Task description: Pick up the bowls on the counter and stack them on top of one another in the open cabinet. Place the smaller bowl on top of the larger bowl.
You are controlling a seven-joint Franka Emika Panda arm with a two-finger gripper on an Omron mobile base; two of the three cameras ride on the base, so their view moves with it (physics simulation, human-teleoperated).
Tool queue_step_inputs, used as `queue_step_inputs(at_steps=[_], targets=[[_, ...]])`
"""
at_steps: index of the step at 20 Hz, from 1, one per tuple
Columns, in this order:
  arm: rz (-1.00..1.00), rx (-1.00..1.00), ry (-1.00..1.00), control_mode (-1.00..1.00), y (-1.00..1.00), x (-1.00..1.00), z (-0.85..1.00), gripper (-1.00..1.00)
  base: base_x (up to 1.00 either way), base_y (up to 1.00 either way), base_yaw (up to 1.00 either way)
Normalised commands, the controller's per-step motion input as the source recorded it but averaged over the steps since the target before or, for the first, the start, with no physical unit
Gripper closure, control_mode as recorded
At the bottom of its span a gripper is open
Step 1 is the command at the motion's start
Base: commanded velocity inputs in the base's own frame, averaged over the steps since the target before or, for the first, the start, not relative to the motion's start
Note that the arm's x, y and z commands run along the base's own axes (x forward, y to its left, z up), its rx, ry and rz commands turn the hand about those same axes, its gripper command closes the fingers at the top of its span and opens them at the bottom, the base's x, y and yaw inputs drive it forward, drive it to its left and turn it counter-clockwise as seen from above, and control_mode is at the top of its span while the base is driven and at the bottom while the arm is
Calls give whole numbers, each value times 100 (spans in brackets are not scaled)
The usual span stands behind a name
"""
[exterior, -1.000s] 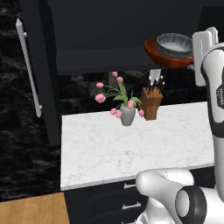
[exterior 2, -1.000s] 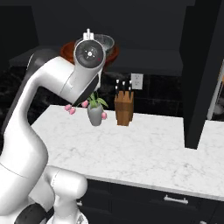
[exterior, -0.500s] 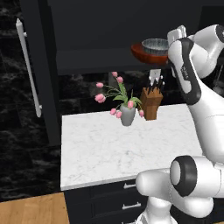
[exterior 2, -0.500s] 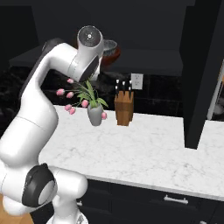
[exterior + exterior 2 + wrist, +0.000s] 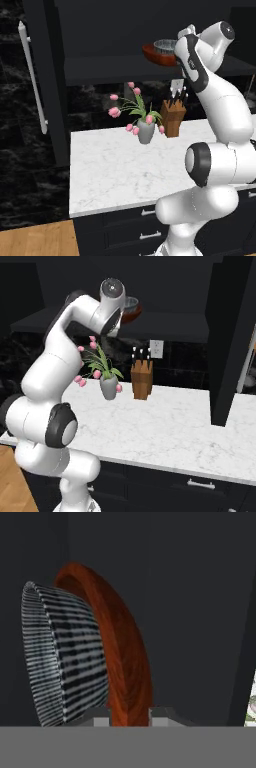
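The brown bowl [image 5: 156, 54] is held up at the level of the cabinet [image 5: 115, 67] shelf, with the grey bowl [image 5: 165, 46] nested inside it. In the hand view the brown bowl's [image 5: 125, 662] rim is seen pinched between the two tips of the pincer [image 5: 129, 718], which is closed on it, and the grey bowl [image 5: 67, 657] sits against its inner face. A vase [image 5: 145, 132] of pink tulips and a knife block [image 5: 173, 118] are seen on the marble surface [image 5: 115, 172] below, near each other.
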Motion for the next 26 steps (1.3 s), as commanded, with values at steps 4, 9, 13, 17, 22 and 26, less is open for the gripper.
queue_step_inputs(at_steps=[4,9,13,17,22,26], targets=[[0,0,-2,-100,-1,-23,0,-100,0,0,0],[0,4,-20,-100,-22,-96,-10,-100,0,0,0],[-1,8,-24,-100,-61,-100,-37,-100,0,0,0],[0,-2,-5,-100,-56,-100,-94,-100,0,0,0],[0,-22,0,-100,-21,-100,-100,-100,0,0,0],[5,-21,0,-100,2,-100,-100,-100,0,0,0]])
